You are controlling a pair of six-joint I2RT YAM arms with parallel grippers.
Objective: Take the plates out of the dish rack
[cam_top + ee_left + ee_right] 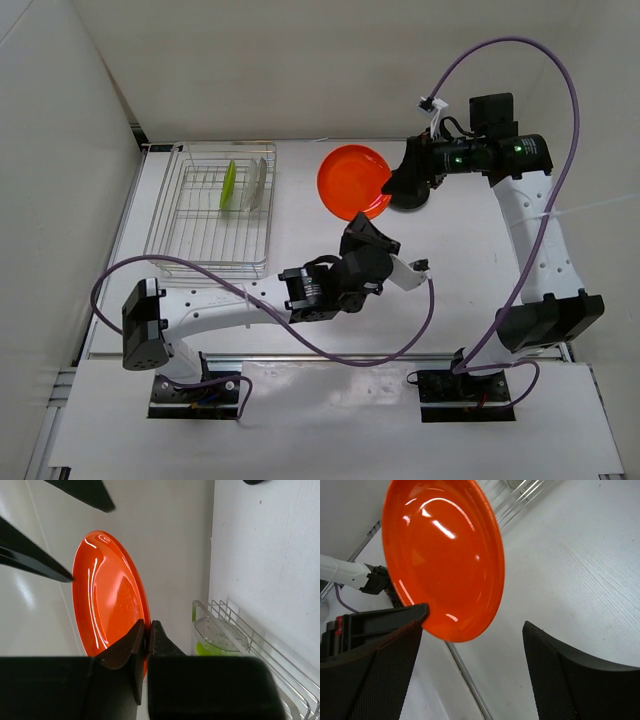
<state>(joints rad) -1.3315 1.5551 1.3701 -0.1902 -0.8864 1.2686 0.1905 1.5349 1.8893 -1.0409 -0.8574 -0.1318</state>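
Left wrist view: the left gripper (148, 630) is seen clamped on the near rim of the orange plate (107, 595), the jaws pinched together with only the thin edge between them. In the right wrist view, the right gripper (475, 624) is held wide open around the rim about a quarter turn from the left grip. One finger (375, 665) is touching or almost touching the edge, and nothing is gripped by it. From above, the plate is seen out of the rack (163, 200), to its right, apparently held above the worktop (450, 260) between the two arms. The lime plate (229, 186) and clear plate (259, 184) are seen standing on edge in the rack. The black plate cannot be made out with certainty.

A handover is judged to be in hand. Were the left grip released before the right jaws are shut, the plate would be dropped. Since it is held only by a narrow rim pinch, it could also be levered or slid out if nudged by the closing finger.
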